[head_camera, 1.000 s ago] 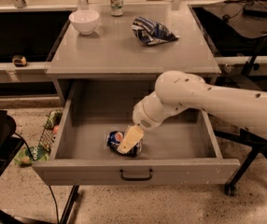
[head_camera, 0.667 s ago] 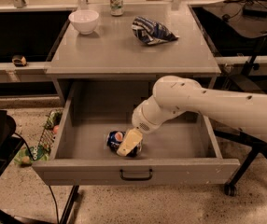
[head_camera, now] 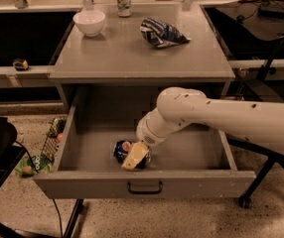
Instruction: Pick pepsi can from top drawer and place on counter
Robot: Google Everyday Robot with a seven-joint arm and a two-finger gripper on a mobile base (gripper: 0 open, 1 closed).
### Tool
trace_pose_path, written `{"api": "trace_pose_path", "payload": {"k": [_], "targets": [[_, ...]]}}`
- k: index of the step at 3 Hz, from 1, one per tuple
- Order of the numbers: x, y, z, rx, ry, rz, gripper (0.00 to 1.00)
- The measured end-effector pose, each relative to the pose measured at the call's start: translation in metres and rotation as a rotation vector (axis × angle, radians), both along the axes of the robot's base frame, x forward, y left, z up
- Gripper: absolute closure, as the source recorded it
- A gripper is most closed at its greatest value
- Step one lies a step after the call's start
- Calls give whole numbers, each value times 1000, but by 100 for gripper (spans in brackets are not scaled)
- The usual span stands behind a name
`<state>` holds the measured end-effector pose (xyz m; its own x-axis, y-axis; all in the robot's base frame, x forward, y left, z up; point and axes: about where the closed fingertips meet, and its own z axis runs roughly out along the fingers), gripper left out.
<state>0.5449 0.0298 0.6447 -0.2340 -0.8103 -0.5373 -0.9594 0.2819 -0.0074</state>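
Observation:
The top drawer point(head_camera: 97, 177) is pulled open below the counter point(head_camera: 132, 53). The pepsi can point(head_camera: 123, 149) lies on its side on the drawer floor near the front, its logo end facing left. My gripper point(head_camera: 135, 157) reaches in from the right on the white arm, and its cream-coloured fingers point(head_camera: 135, 156) lie over the right part of the can, hiding it. The fingers touch or closely cover the can.
On the counter stand a white bowl point(head_camera: 89, 22), a green-and-silver can point(head_camera: 123, 0) at the back and a blue-and-white striped snack bag point(head_camera: 162, 32). A black table point(head_camera: 261, 24) stands at the right. Clutter point(head_camera: 42, 152) lies on the floor left of the drawer.
The arm has shifted slightly left and lower. The gripper has settled closer onto the can, which has stayed in place.

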Motion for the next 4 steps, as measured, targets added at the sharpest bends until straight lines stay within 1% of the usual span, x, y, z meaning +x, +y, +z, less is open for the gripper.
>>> {"api": "trace_pose_path", "payload": {"k": [1, 2, 4], "targets": [[0, 0, 1, 0, 0, 0, 18], [-1, 1, 1, 3, 5, 3, 41], [-4, 6, -12, 25, 11, 22, 88]]}}
